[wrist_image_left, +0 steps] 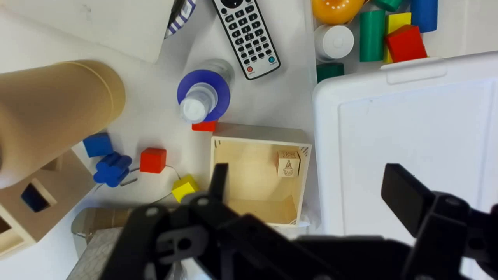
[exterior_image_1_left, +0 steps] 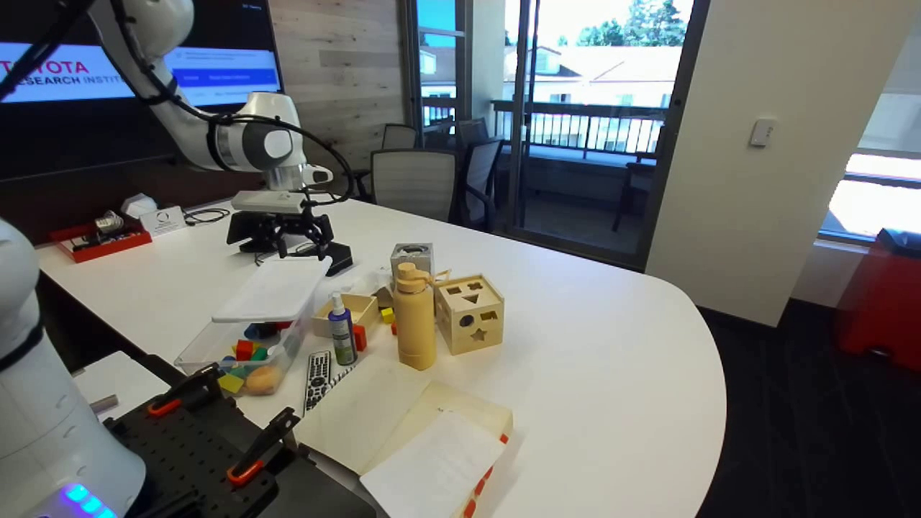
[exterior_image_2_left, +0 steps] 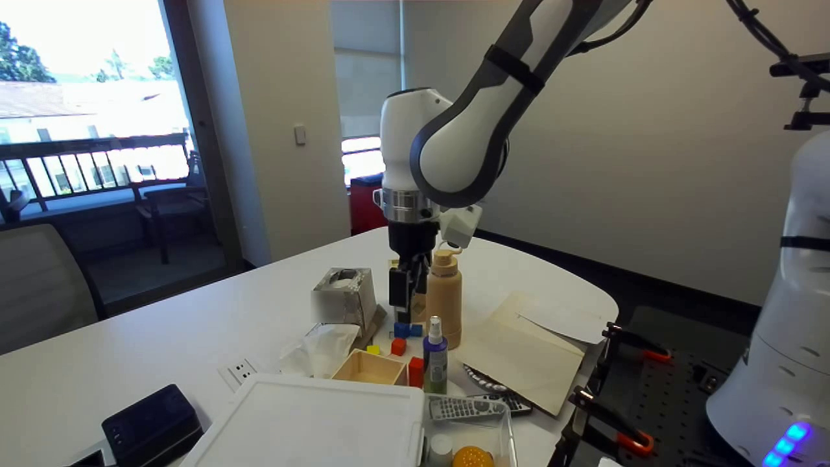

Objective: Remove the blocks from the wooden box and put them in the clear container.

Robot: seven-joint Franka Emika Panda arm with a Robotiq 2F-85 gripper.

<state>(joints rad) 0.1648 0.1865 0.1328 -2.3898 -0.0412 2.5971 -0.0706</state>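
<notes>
Where the wooden shape-sorter box [wrist_image_left: 66,192] stands: far left in my wrist view, partly covered by the upright tan bottle [wrist_image_left: 58,112].
Surface [exterior_image_1_left: 590,360]: I see a blue block [wrist_image_left: 97,144], a blue flower-shaped block [wrist_image_left: 113,169], a red cube [wrist_image_left: 153,160] and a yellow cube [wrist_image_left: 184,187], all outside the box.
Spray bottle [wrist_image_left: 210,95]: upright, partly hiding a red block [wrist_image_left: 204,126].
Remote control [wrist_image_left: 249,37]: flat, near the spray bottle.
Wooden tray [wrist_image_left: 251,167]: holds one printed wooden block [wrist_image_left: 288,164].
Claw [wrist_image_left: 306,177]: I have it spread wide, gripping nothing, in front of the tray and white lid [wrist_image_left: 412,128].
Clear container [wrist_image_left: 463,31]: partly covered by that lid, with a green cylinder [wrist_image_left: 372,35], a yellow block [wrist_image_left: 397,22] and another red block [wrist_image_left: 406,43] inside.
</notes>
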